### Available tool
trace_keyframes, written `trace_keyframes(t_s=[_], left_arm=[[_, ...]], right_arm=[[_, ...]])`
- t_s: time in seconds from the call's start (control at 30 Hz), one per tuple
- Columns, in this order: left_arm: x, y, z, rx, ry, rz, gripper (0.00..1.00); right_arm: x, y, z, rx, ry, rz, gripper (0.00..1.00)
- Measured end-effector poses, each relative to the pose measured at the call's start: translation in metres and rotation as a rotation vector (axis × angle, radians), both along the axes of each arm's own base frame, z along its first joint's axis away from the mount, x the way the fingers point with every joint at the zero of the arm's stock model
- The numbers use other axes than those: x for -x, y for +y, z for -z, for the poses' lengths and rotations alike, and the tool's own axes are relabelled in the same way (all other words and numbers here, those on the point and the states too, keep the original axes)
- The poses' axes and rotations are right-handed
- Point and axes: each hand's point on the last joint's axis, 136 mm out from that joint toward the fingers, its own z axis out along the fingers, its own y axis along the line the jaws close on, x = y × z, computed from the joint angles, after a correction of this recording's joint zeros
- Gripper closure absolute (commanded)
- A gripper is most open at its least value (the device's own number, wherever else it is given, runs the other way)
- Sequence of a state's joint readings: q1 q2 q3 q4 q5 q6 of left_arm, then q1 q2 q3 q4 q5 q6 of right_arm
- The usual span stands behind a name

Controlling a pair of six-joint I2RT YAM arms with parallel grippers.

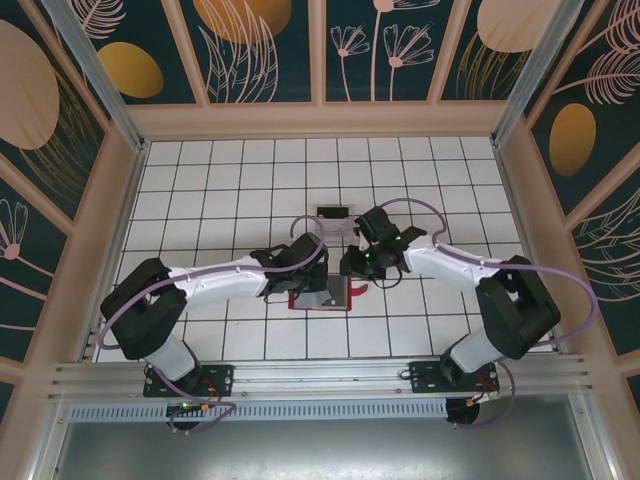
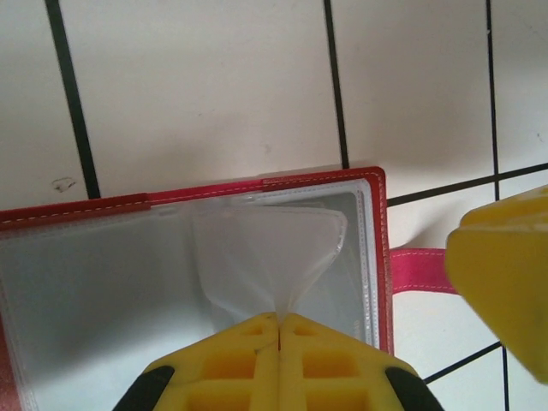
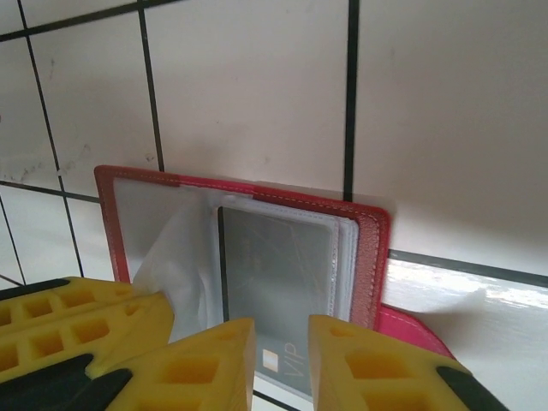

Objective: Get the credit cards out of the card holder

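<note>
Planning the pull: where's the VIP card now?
Right wrist view, lower centre: the VIP card lies inside the red card holder, showing between the fingertips of the right gripper.

**CARD HOLDER OPEN, CARD IN POCKET**

You are looking at the red card holder [image 1: 325, 295] lying open and flat on the tiled table [image 1: 230, 200], grey inner face up. Its red tab [image 2: 419, 270] is sticking out sideways. One clear sleeve [image 2: 265, 257] is lifting. A grey credit card [image 3: 278, 282] marked VIP is sitting pocketed.
</note>
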State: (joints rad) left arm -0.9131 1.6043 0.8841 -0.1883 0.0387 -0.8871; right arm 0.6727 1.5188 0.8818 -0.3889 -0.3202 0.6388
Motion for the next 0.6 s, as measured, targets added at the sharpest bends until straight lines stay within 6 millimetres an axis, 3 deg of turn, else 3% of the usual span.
trace_keyframes(t_s=[0.3,0.47,0.6], left_arm=[[0.001,0.001,0.001,0.065,0.011,0.002,0.88],[0.002,0.003,-0.007,0.083,-0.001,0.001,0.73],[0.001,0.009,-0.016,0.076,-0.021,-0.019,0.67]], right_arm=[[0.019,0.026,0.026,-0.057,0.082,-0.036,0.84],[0.021,0.028,0.035,-0.063,0.106,-0.030,0.84],[0.020,0.033,0.033,-0.080,0.101,-0.035,0.84]])
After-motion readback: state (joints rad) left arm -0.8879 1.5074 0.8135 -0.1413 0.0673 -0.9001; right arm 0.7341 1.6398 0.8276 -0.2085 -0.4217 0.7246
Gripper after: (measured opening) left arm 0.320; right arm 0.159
